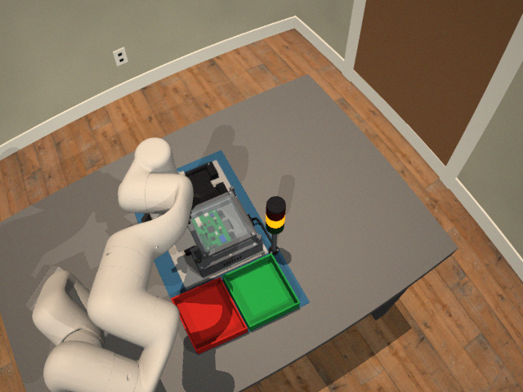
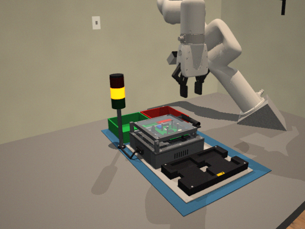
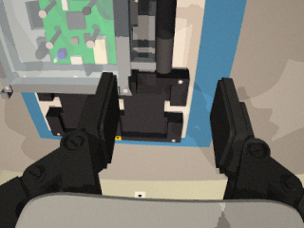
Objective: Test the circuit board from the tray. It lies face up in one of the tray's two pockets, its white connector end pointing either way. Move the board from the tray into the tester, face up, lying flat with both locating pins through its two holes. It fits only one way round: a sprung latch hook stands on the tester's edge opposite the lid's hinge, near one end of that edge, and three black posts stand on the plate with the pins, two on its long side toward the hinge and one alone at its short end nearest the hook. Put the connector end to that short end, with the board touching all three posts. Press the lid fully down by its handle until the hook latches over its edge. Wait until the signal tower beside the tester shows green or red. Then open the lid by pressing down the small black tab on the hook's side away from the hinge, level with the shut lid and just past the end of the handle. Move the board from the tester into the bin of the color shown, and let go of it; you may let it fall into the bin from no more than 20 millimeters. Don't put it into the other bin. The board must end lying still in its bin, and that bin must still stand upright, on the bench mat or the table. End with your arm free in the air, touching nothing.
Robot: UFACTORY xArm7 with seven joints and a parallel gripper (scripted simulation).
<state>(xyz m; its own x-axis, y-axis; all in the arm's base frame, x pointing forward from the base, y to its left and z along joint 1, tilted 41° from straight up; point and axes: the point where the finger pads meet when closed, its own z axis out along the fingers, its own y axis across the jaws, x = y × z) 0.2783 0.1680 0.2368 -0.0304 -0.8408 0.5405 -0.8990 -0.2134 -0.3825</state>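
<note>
I see the green circuit board point(image 3: 75, 15) lying face up inside the dark grey box-shaped tester point(image 2: 169, 148), under the shut clear lid point(image 2: 167, 125). It sits well below my jaws and off to one side of them; in the wrist view it shows at upper left, outside the span of the fingers. My black two-fingered gripper point(image 2: 191, 90) hangs in the air above the lid's black cylindrical handle point(image 3: 166, 22), with its fingers parted about halfway and nothing between them. Beyond the tester, the signal tower point(image 2: 117, 91) shows amber in its middle band. The red bin point(image 1: 208, 314) and green bin point(image 1: 261, 291) stand side by side on the blue bench mat point(image 2: 221, 189), past the tester from the black two-pocket tray point(image 2: 204, 167).

From the top view, my own white arm point(image 1: 127, 269) hides the gripper. I can't make out the latch hook or the locating pins.
</note>
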